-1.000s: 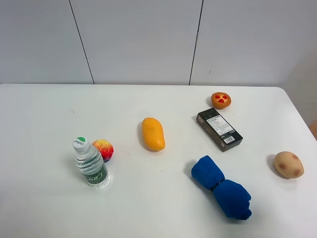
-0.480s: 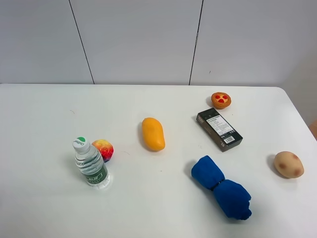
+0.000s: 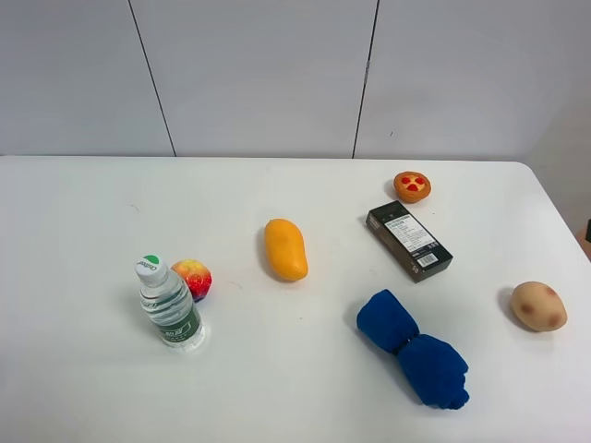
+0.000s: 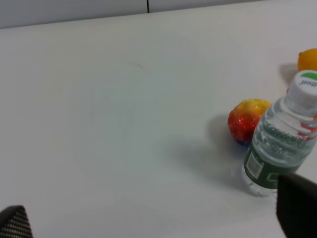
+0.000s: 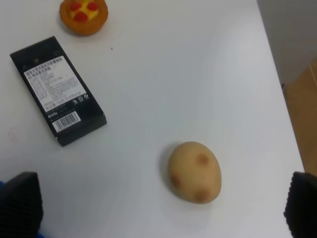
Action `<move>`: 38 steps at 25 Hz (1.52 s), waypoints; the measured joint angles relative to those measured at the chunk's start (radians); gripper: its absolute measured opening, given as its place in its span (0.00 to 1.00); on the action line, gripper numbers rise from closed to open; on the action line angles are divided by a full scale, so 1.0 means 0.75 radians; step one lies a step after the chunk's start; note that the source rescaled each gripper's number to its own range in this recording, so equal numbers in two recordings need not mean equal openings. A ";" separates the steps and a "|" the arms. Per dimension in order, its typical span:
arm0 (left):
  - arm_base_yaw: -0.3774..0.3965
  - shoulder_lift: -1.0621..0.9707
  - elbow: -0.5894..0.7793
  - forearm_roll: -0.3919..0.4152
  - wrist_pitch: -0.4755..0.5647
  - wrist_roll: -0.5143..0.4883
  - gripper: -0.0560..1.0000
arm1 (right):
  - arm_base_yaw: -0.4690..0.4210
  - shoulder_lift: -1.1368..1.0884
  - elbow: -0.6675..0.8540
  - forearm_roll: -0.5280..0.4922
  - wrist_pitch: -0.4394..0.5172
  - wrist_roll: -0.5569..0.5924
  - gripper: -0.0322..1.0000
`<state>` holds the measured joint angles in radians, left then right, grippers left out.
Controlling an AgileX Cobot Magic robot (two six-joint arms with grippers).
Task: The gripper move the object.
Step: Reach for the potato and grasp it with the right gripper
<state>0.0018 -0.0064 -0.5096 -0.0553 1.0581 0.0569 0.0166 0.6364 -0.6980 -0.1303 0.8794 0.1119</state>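
Left gripper [image 4: 156, 217]: jaws spread wide (only the two tips in view).
Right gripper [image 5: 161, 207]: jaws equally wide apart, facing downward.

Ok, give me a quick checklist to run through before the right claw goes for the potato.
1. The potato is in the right wrist view with nothing on it: ok.
2. The right claw is open, fingers wide apart: ok.
3. The black box lies apart from the potato: ok.
4. The potato rests on the table, short of its edge: ok.
5. Height of the right claw above the potato: cannot tell.
6. The left claw is open and holds nothing: ok.
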 joint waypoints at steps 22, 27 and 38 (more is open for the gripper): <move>0.000 0.000 0.000 0.000 0.000 0.000 1.00 | -0.345 0.911 -0.002 0.221 -0.310 -0.287 1.00; 0.000 0.000 0.000 0.000 0.000 0.000 1.00 | -0.382 1.093 -0.002 0.223 -0.417 -0.295 1.00; 0.000 0.000 0.000 0.000 0.000 0.000 1.00 | -0.382 1.404 -0.003 0.224 -0.560 -0.310 0.96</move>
<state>0.0018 -0.0064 -0.5096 -0.0553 1.0581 0.0569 -0.2699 1.6892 -0.7003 0.0380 0.4593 -0.1203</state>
